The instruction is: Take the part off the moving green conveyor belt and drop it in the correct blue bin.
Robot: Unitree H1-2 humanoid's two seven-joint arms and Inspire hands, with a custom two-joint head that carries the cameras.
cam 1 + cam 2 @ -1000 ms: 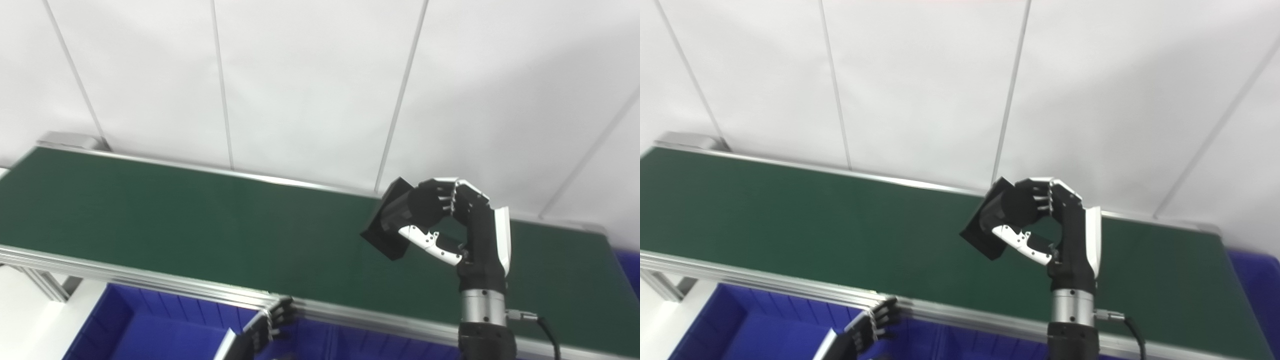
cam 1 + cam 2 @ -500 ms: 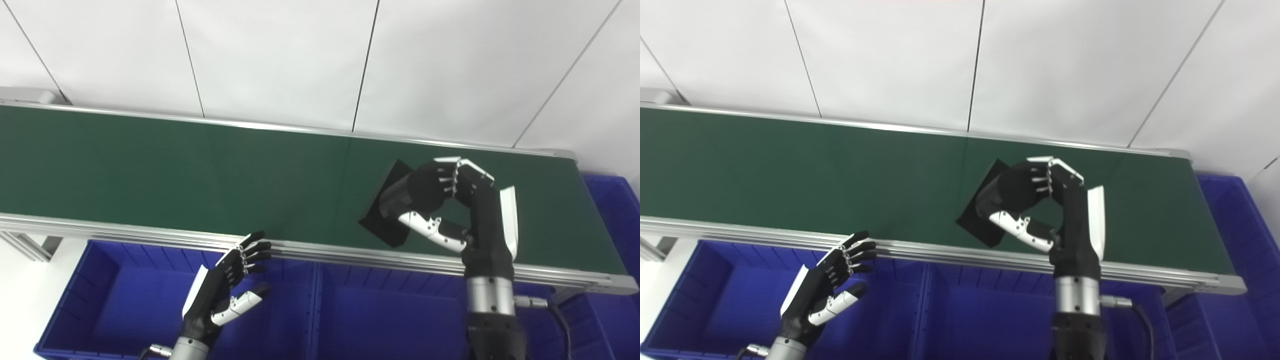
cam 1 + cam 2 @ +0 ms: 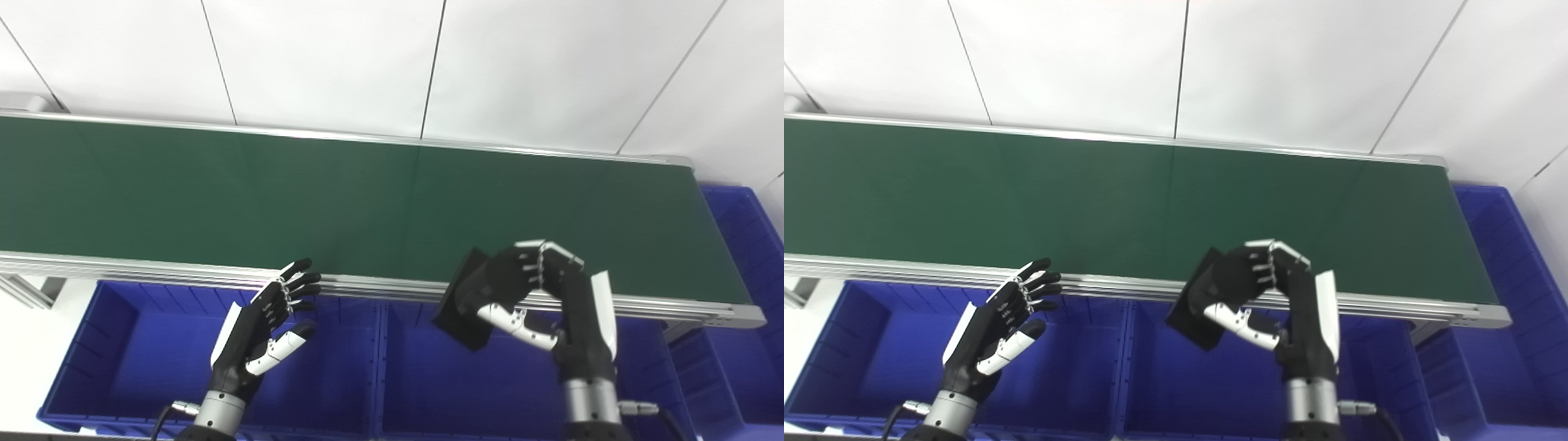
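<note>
Right hand clamped on black part above middle blue bin; left hand empty, fingers apart.

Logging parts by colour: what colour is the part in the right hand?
Black, plain; the part shows best in the left eye view.

Each black robot hand has white panels (silver wrists).
</note>
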